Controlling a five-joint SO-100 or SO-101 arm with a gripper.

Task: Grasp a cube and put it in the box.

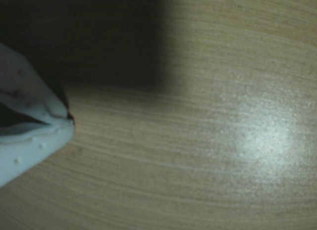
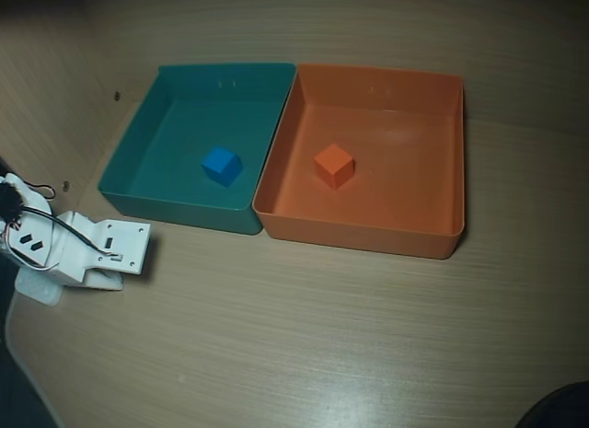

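Inside the box [image 2: 433, 170], left of centre on its floor, you see the cube [image 2: 334, 165] resting free, nothing touching it. Box sits wall-to-wall w/ the teal tray [image 2: 138, 161] on its left in overhead view; a blue cube [image 2: 222, 166] lies on that tray's floor. The gripper [image 1: 67, 122] is well apart, low over bare wooden table [image 2: 304, 336]; jaws appear closed together, holding nothing.
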